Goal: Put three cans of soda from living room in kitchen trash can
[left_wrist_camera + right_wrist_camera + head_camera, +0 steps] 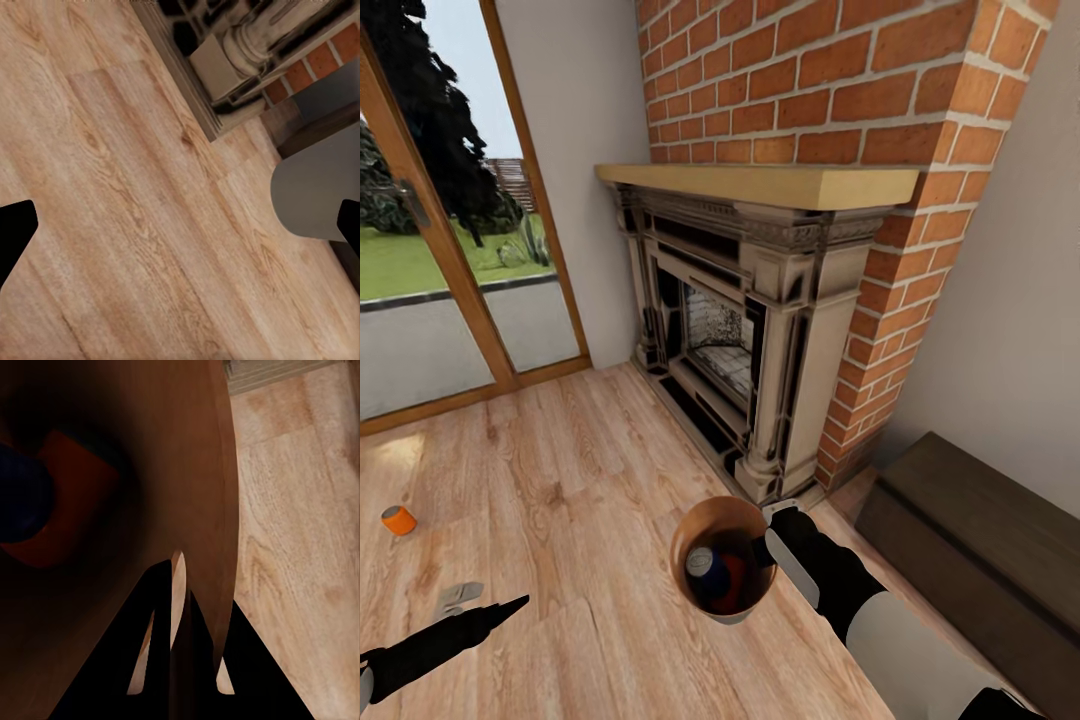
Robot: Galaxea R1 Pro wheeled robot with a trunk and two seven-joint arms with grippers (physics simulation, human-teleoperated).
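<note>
Head view, living room: right gripper (pixel 770 528) clamped on the rim of the trash can (pixel 722 560), carried above the wood floor (pixel 590 440) before the brick fireplace (pixel 760 330); inside the can, a blue soda can (pixel 703 563) and an orange one (pixel 734 574) beside it. Third orange can (pixel 399 520) lying on its side on the boards, well apart from the right gripper and far nearer the left gripper (pixel 515 604), out beyond its tip and off to its outer side, long axis roughly level with the floor. Glass doors (pixel 450 250) beyond. Left wrist view: left gripper (pixel 180 225) wide open and empty, dark fingertips (pixel 15 229) spread over bare planks, grey outside wall of the trash can (pixel 315 187) just beside one finger. Right wrist view: fingers (pixel 161 660) pinching the copper-brown wall of the trash can (pixel 150 457), one inside and one outside, blue can (pixel 22 491) and orange can (pixel 71 510) deep within. Likely next: left arm reaching for the floor can, closer by far.
</note>
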